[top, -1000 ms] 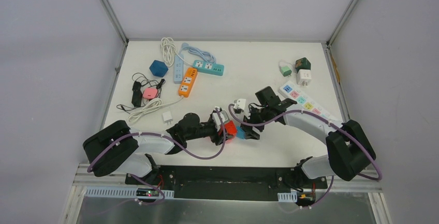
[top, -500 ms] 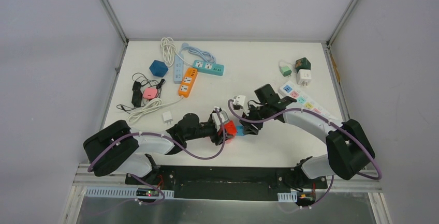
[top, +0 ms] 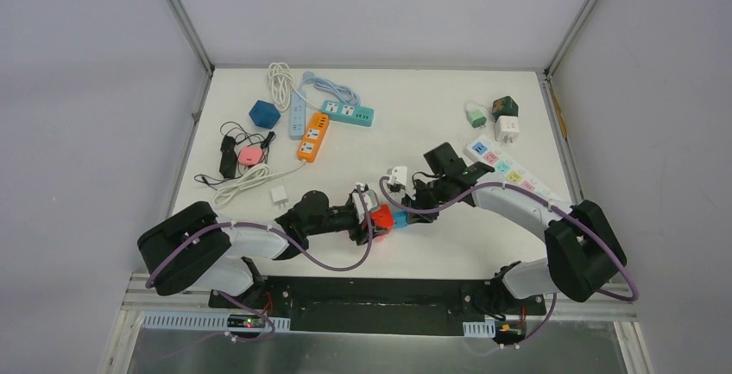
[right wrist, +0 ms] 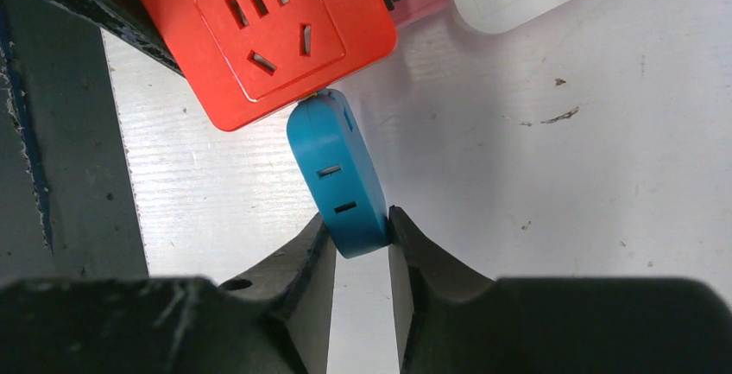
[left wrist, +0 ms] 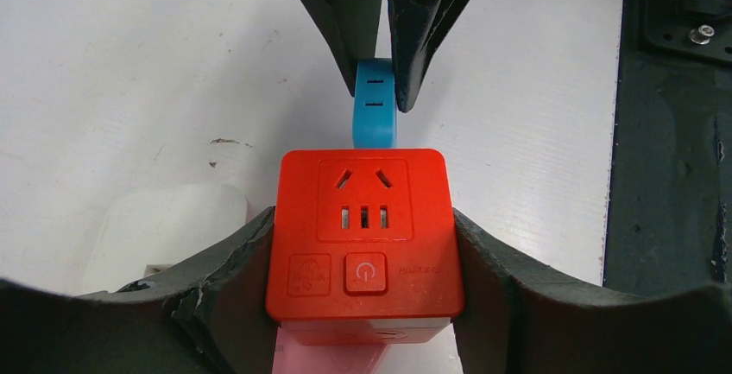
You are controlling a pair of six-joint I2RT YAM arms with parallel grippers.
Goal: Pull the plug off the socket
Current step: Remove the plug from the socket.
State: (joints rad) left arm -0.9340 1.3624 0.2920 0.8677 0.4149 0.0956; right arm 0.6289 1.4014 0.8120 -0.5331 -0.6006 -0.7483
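Observation:
The socket is a red cube with outlets and a power button on its faces. My left gripper is shut on it, one dark finger on each side; from above the red cube shows at the left arm's tip. A blue plug sticks out of the cube's far side. My right gripper is shut on the plug's free end, both pads touching it. The blue plug also shows between the right fingers in the left wrist view. The plug's prongs are hidden in the cube.
A white adapter and a pink block lie beside and under the red cube. Further off lie an orange strip, a teal strip, a blue cube, a white multi-colour strip, small chargers and cables.
The right gripper was already at the blue plug and its fingers have closed on it. The left gripper has kept its hold on the red cube.

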